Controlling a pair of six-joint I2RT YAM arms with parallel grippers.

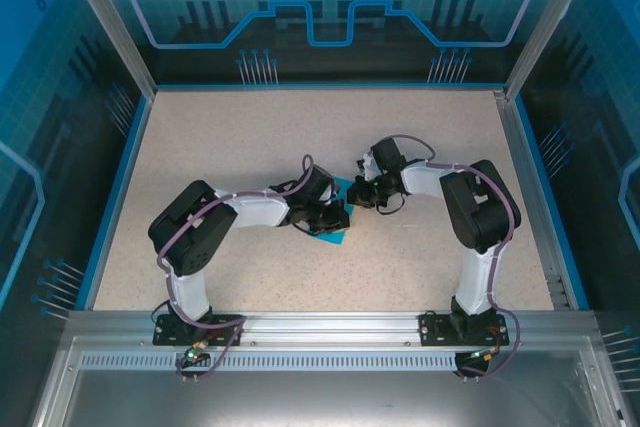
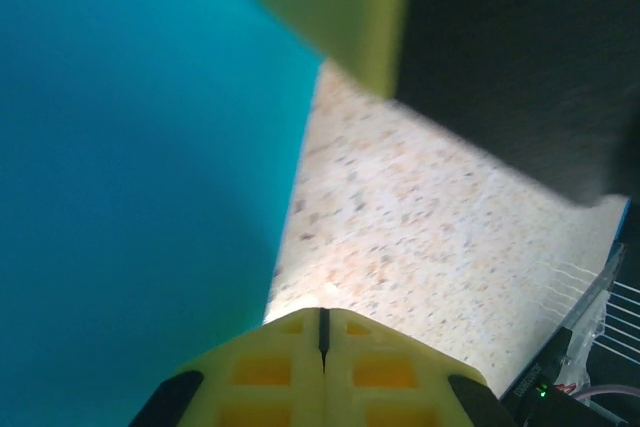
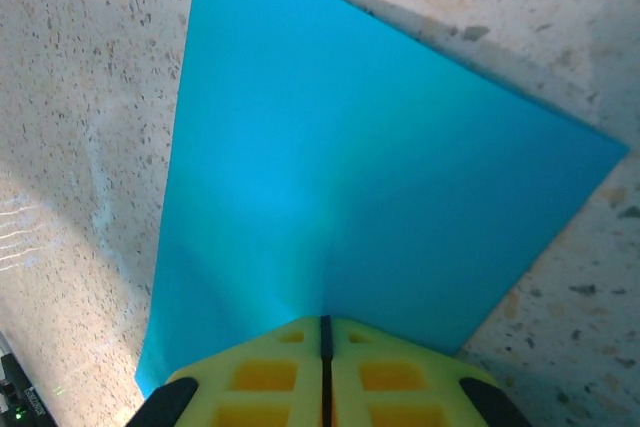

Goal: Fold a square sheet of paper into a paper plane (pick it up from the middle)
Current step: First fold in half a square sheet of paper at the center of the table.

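Right end effector, foreground: yellow fingers closed, apparently pinching the square sheet of paper, which sits at the middle of the bench. Left end effector: closed beside the sheet's edge, gripping nothing visible. The sheet appears essentially unfolded; judged an early stage, with the folds yet to be made.

The table is viewed from high above and behind; the paper is viewed close-up, angled down, by both wrist cameras; both are shared.
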